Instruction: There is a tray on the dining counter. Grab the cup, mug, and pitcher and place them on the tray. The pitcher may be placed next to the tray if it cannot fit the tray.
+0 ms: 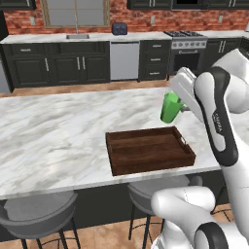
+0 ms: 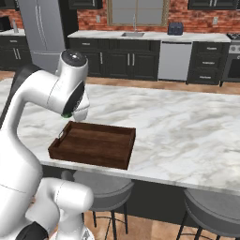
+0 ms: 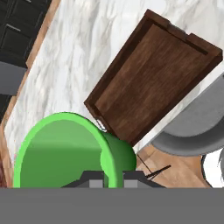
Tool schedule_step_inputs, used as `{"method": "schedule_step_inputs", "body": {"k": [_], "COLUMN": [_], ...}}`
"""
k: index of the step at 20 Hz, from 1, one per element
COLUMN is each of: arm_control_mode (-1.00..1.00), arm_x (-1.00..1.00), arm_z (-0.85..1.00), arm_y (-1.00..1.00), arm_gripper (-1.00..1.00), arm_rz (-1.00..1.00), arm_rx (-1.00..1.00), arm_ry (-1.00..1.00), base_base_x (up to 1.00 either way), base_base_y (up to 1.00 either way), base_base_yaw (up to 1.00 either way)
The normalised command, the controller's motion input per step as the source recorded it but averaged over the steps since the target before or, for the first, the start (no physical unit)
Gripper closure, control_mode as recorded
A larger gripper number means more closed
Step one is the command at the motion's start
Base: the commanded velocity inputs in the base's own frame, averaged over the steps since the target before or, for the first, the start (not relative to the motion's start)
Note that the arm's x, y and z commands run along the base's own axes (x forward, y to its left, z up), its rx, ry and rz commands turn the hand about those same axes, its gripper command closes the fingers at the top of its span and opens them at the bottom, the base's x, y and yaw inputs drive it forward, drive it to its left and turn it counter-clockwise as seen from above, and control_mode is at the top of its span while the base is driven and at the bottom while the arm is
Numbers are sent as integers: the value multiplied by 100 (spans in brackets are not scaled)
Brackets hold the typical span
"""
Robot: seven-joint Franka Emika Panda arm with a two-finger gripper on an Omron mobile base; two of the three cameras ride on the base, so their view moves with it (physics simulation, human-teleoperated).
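Grey stools below; toaster, sink, stove behind.

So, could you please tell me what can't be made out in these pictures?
- Green cup: left base view, its right side hidden by the arm; whether it has a handle is unclear.
- Same cup, right base view: just a green sliver under the arm's joint.
- Hand: hand view, its fingers cut off by the bottom edge.
- Tray: hand view, its near corner covered by the cup.

Green cup up close, tilted, above brown tray on marble dining counter.
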Motion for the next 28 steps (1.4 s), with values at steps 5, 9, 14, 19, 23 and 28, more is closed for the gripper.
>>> {"method": "schedule_step_inputs", "body": {"k": [5, 9, 14, 19, 23, 28], "arm_control_mode": [-100, -100, -100, -100, -100, -100], "arm_x": [33, 44, 43, 39, 36, 45], "arm_z": [-42, -36, -28, -25, -37, -45], "arm_y": [4, 0, 0, 7, 33, 34], "arm_gripper": [100, 100, 100, 100, 100, 100], "arm_rz": [6, 7, 7, 4, 0, 0], "arm_rx": [-14, -12, -9, -11, -8, -1], "arm_ry": [12, 10, 13, 13, 9, 4], "base_base_x": [0, 0, 0, 0, 0, 0], "base_base_y": [0, 0, 0, 0, 0, 0], "base_base_yaw": [0, 0, 0, 0, 0, 0]}}
